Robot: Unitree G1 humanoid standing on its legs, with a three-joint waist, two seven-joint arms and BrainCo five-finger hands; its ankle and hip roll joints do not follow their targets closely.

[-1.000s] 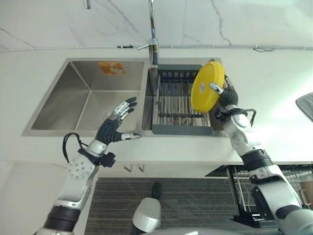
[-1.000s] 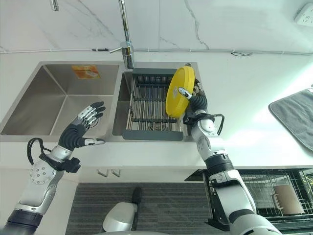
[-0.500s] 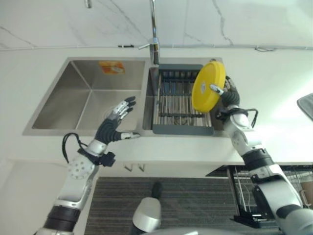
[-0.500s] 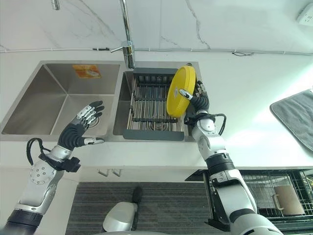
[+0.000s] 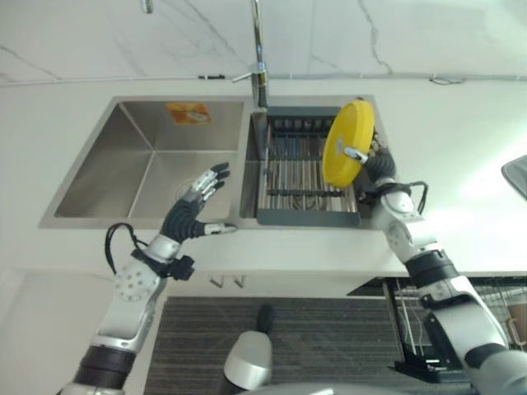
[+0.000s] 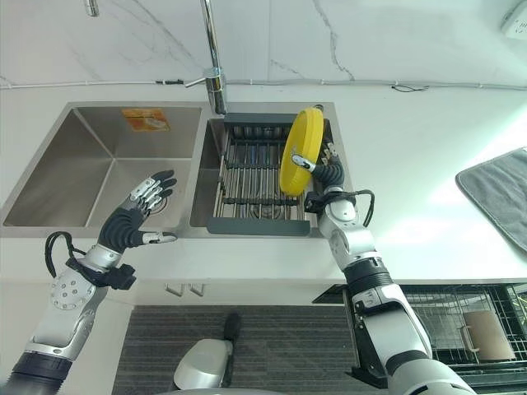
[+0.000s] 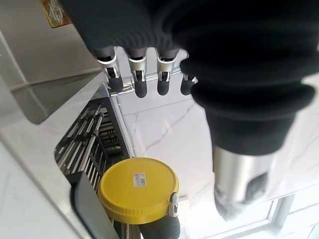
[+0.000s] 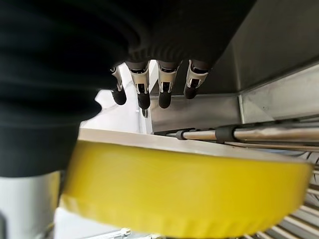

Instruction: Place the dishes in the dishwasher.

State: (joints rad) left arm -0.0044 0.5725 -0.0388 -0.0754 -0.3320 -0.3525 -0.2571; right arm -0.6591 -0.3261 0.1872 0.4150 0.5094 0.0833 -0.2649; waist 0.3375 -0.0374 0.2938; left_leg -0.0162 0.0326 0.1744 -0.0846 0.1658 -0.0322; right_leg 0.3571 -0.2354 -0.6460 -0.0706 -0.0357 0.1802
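A round yellow plate stands nearly on edge over the right side of the dark dish rack in the right sink basin. My right hand holds the yellow plate, thumb across its face and fingers behind its rim. My left hand is open, fingers spread, above the front edge of the left sink basin and holds nothing. The left wrist view looks across the rack to the plate.
A tall faucet rises behind the divide between the basins. A grey cloth lies on the counter at far right. A wire dishwasher rack shows below the counter at lower right.
My right hand has shifted slightly left and turned the yellow plate more edge-on over the rack. The left hand has stayed still.
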